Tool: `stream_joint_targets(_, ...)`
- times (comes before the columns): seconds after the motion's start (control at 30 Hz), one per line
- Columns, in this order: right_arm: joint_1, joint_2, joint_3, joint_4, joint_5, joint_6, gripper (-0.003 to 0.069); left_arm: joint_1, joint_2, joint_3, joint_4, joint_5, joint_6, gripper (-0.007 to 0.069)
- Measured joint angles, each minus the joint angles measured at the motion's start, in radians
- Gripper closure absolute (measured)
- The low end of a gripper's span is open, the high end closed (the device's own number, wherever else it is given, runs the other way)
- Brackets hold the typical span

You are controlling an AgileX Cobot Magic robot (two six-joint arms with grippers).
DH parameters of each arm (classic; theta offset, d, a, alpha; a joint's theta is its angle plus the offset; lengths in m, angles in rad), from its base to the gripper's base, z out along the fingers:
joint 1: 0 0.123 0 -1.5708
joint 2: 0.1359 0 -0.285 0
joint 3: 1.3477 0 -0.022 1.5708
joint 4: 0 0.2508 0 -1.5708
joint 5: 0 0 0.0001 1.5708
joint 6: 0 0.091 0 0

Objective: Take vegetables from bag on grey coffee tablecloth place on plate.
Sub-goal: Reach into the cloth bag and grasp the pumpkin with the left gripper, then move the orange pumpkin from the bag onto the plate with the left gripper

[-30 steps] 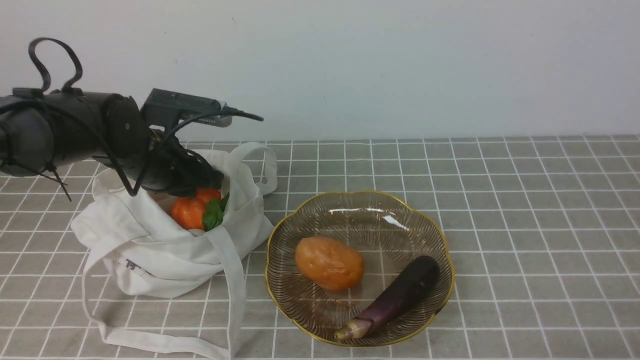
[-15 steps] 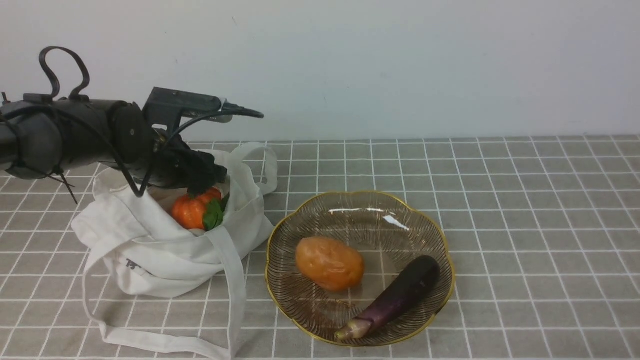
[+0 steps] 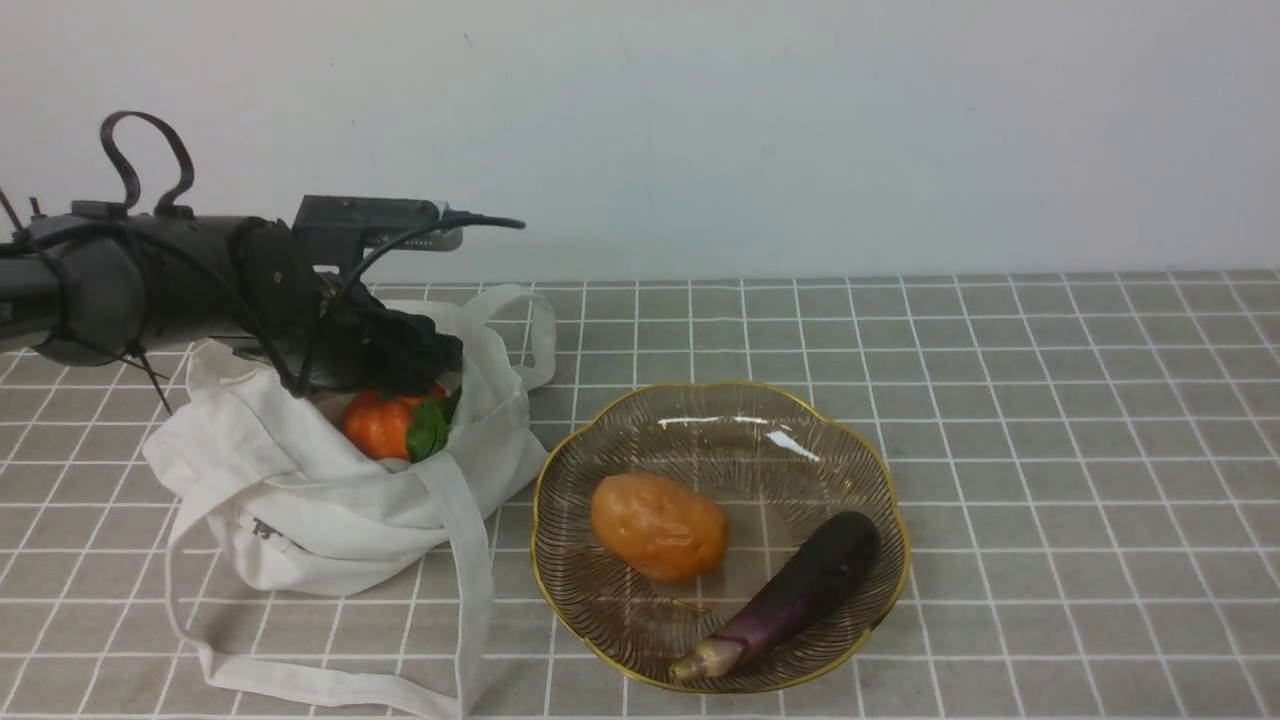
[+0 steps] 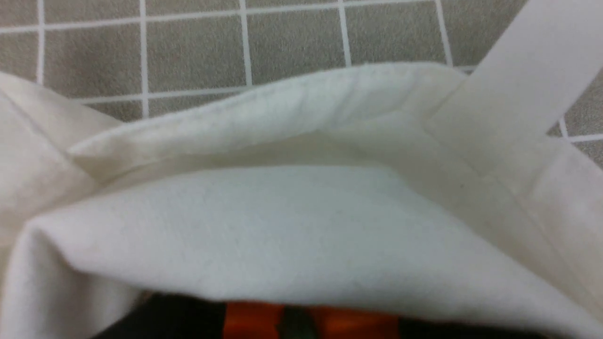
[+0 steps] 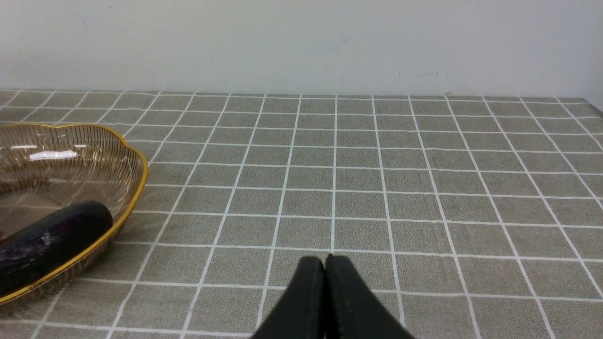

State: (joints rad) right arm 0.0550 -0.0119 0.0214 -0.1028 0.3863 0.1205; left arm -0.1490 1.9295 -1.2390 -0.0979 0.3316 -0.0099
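Observation:
The white bag (image 3: 330, 510) lies open on the grey coffee tablecloth (image 3: 1050, 450) at the left. An orange pumpkin (image 3: 378, 425) and a green leafy sprig (image 3: 428, 428) sit in its mouth. My left gripper (image 3: 425, 360) is inside the bag mouth, right over the pumpkin's top. In the left wrist view its dark fingers stand apart on either side of the pumpkin (image 4: 249, 322), below the bag's wall (image 4: 264, 226). The plate (image 3: 545, 470) stands right of the bag. My right gripper (image 5: 325, 263) is shut and empty over bare cloth.
The plate holds an orange-brown potato (image 3: 657, 527) and a purple eggplant (image 3: 790, 600). The eggplant (image 5: 47, 235) and the plate rim (image 5: 136, 188) also show in the right wrist view. A long bag strap (image 3: 470, 580) trails toward the front edge. A pale wall stands behind.
The left arm has levelled out and its gripper has shifted slightly right, covering more of the pumpkin's top. The pumpkin, bag and plate have not moved.

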Motion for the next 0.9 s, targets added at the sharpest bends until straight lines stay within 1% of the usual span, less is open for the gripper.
stream_joint_targets(0.07, 0.0, 0.0, 0.0, 0.0, 0.0, 0.0, 0.0676, 0.0, 0.001, 0.0, -0.001, 0.0, -0.012, 0.0246)
stream_joint_targets(0.1, 0.0, 0.0, 0.0, 0.0, 0.0, 0.0, 0.0676, 0.0, 0.001, -0.001, -0.002, 0.0, -0.019, 0.0294)
stream_joint_targets(0.13, 0.0, 0.0, 0.0, 0.0, 0.0, 0.0, 0.0676, 0.0, 0.001, -0.001, -0.002, 0.0, -0.019, 0.0294)
stream_joint_targets(0.17, 0.0, 0.0, 0.0, 0.0, 0.0, 0.0, 0.0676, 0.0, -0.005, -0.001, -0.001, 0.012, -0.019, 0.0442)
stream_joint_targets(0.2, 0.0, 0.0, 0.0, 0.0, 0.0, 0.0, 0.0676, 0.0, -0.007, -0.001, 0.001, 0.02, -0.019, 0.0501)
stream_joint_targets(0.23, 0.0, 0.0, 0.0, 0.0, 0.0, 0.0, 0.0676, 0.0, -0.009, -0.001, 0.002, 0.025, -0.018, 0.0513)
stream_joint_targets(0.27, 0.0, 0.0, 0.0, 0.0, 0.0, 0.0, 0.0676, 0.0, -0.016, 0.0, 0.011, 0.041, -0.018, 0.0566)
stream_joint_targets(0.37, 0.0, 0.0, 0.0, 0.0, 0.0, 0.0, 0.0676, 0.0, -0.055, 0.001, 0.016, 0.085, -0.018, 0.0595)
stream_joint_targets(0.7, 0.0, 0.0, 0.0, 0.0, 0.0, 0.0, 0.0676, 0.0, -0.269, 0.001, 0.0, 0.233, 0.022, 0.0598)
stream_joint_targets(0.83, 0.0, 0.0, 0.0, 0.0, 0.0, 0.0, 0.0676, -0.001, -0.352, 0.001, -0.047, 0.279, 0.053, 0.0598)
stream_joint_targets(0.9, 0.0, 0.0, 0.0, 0.0, 0.0, 0.0, 0.0676, -0.02, -0.398, 0.001, -0.11, 0.299, 0.116, 0.0598)
